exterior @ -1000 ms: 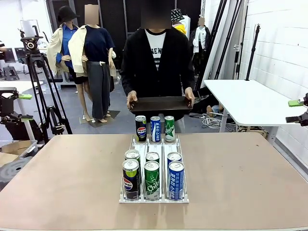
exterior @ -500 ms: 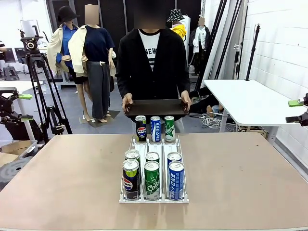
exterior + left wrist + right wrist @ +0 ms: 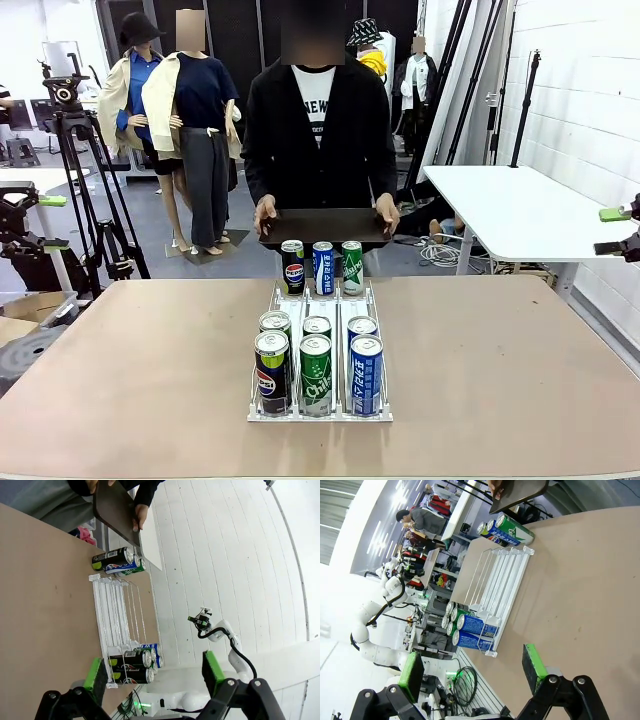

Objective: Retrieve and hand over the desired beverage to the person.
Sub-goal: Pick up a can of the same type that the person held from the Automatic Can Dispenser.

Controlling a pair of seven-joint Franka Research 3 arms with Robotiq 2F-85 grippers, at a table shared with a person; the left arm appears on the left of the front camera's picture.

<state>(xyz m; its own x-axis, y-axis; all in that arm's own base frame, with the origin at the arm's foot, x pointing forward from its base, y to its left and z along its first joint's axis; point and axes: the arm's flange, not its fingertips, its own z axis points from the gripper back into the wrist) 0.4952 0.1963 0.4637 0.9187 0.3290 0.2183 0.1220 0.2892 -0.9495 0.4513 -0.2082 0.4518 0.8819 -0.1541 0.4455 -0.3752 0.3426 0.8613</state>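
The person point(image 3: 318, 130) stands at the table's far side and holds a dark tray point(image 3: 322, 226) level in both hands, just behind the white can rack point(image 3: 320, 410). At the rack's far end stand a black cola can point(image 3: 292, 267), a blue can point(image 3: 323, 267) and a green can point(image 3: 352, 266). At its near end are several more cans, with a cola can point(image 3: 271, 372), a green can point(image 3: 315, 374) and a blue can point(image 3: 366, 374) in front. My left gripper point(image 3: 50, 222) hangs open off the table's left side. My right gripper point(image 3: 612, 231) hangs open off the right side. Nothing is between either gripper's green pads point(image 3: 95, 674) point(image 3: 534, 667).
The brown table point(image 3: 130, 370) has bare room on both sides of the rack point(image 3: 117, 615) point(image 3: 502, 580). A camera tripod point(image 3: 72, 130) stands at the left. A white side table point(image 3: 510, 205) is at the right, near my right gripper.
The person has shifted slightly left and lowered the tray a little toward the far cans. Both arms have stayed still.
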